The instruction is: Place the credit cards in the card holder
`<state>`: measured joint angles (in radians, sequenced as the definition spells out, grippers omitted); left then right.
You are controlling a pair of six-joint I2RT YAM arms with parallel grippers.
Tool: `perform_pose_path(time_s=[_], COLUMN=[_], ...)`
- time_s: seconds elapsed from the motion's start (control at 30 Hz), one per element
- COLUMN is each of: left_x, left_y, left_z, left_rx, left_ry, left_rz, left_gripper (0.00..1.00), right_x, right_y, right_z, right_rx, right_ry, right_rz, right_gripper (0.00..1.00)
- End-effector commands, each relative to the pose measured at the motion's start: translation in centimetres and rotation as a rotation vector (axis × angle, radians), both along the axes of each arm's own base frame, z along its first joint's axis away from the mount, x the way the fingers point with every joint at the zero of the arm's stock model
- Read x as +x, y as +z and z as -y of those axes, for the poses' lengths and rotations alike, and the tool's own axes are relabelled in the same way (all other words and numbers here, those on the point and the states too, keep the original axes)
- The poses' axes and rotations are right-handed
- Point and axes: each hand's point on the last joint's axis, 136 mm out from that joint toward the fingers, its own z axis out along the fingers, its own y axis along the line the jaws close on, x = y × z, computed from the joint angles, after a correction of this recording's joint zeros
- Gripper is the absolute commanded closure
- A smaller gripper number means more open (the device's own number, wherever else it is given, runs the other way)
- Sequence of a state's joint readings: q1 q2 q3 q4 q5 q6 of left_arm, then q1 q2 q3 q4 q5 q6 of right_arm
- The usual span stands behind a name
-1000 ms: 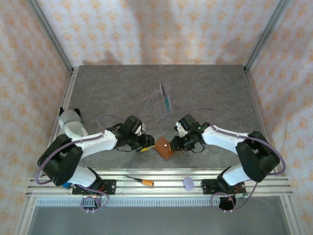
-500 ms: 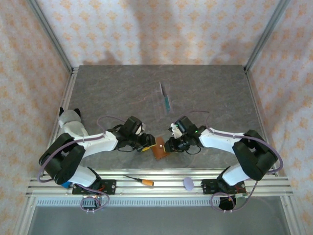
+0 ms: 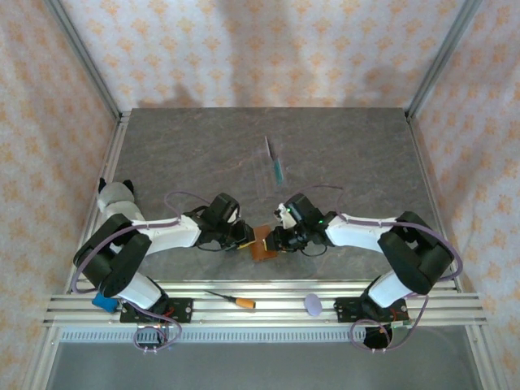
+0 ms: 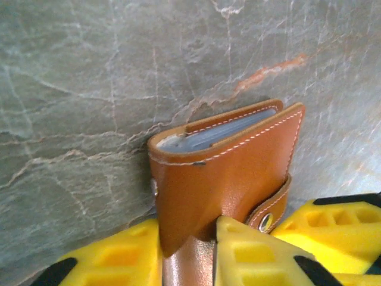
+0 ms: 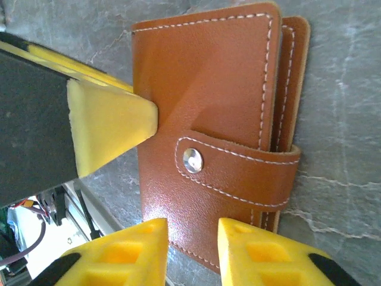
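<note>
**Clerk:** Item 1, nearest you, on the metal rail point(image 3: 268, 289) along the tabletop's 6 o'clock edge: one screwdriver point(image 3: 231, 298), orange handle, lying flat. Item 2, same rail, at the screwdriver's 3 o'clock: one small lilac round piece point(image 3: 313, 305), kind not discernible.

**Checker:** Entered. Item 3, at the screwdriver's 1 o'clock, over the grey marbled tabletop point(image 3: 179, 154): one card holder point(image 3: 262, 246), brown leather, pale stitching, folded shut. Its strap point(image 5: 238, 173) is fastened across the face by a metal snap point(image 5: 191, 161). Greyish pocket edges point(image 4: 220, 132) show between the covers. You have it between your two sets of jaws.

**Clerk:** Item 4, your left jaws, at the holder's 9 o'clock: pinching the card holder, with leather caught between the two yellow pads point(image 4: 119, 259).

**Checker:** Item 5, your right jaws, at the holder's 3 o'clock: yellow pads point(image 5: 262, 253) a little apart, set over the holder's near edge just below the snap. Whether they grip it, I cannot tell.

**Clerk:** Item 6, farthest, well apart at the holder's 12 o'clock, mid-tabletop: one teal-green card point(image 3: 278, 171), seen as a narrow strip, at a faint clear tray point(image 3: 269, 162). I cannot tell you whether it sits inside or beside the tray.
</note>
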<state>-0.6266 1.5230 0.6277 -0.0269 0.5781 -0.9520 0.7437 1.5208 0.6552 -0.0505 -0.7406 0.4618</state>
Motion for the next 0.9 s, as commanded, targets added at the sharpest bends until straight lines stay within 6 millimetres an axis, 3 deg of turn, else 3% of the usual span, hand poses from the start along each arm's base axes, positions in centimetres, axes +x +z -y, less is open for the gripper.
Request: perform_pose_path(time_s=[0.0,0.07,0.17,0.37,0.63,0.87], left_x=[0.8,0.9,1.1,1.1,0.5,0.0], left_y=[0.7,1.3,2.7,5.2,6.3,6.6], left_z=[0.7,0.7,0.9,1.5,2.4,2.5], left_rx=[-0.005,-0.014,-0.041,-0.092,-0.156,-0.179], left_ry=[-0.015,-0.013,-0.008,-0.016,-0.040,-0.054], left_rz=[0.037,0.045,0.071,0.086,0.060,0.045], left_gripper=[0.90,0.97,0.98,1.00,1.00,1.00], right_x=[0.9,1.2,1.1,2.0,3.0,4.8], right_y=[0.4,0.7,1.2,1.6,1.7,1.3], right_z=[0.8,1.5,2.3,1.5,0.4,1.1], right_rx=[-0.032,-0.067,-0.176,-0.270,-0.335,-0.420], right_ry=[-0.044,-0.060,-0.021,-0.019,-0.013,-0.062], right_rz=[0.073,0.114,0.243,0.341,0.403,0.467], right_gripper=[0.69,0.66,0.61,0.59,0.52,0.56])
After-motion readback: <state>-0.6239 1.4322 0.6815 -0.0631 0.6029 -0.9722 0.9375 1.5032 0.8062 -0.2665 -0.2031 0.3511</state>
